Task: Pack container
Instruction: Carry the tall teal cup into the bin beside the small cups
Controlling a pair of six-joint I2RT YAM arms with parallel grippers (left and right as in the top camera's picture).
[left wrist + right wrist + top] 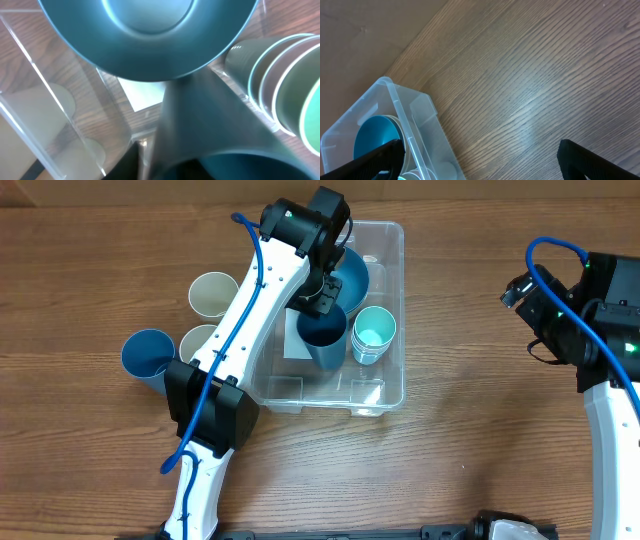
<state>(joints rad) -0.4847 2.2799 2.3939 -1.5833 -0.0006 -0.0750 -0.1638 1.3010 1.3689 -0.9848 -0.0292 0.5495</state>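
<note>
At the left of the wooden table (480, 440), a round blue plastic cup (148, 352) is seen. Two beige plastic cups are set just right of it, one farther (213, 293) and one nearer (199, 340), the nearer partly hidden by the left arm. The large clear plastic rectangular container (402, 360) is placed at the middle of the table, just right of the beige cups.

Inside it, a white rectangular label (296, 342) is seen on the base. A round blue bowl (352, 275) is held at the far end, a tall dark blue cup (322, 338) stands near of the bowl, and a stack of pale teal cups (373, 332) sits just right of that cup.

The left gripper (322, 302) is positioned in the container, directly over the dark blue cup. Whether its jaws are clamped on the cup cannot be told.

The right gripper (482, 160) is held well apart at the right, over bare table, with its jaws spread wide and nothing between them.
</note>
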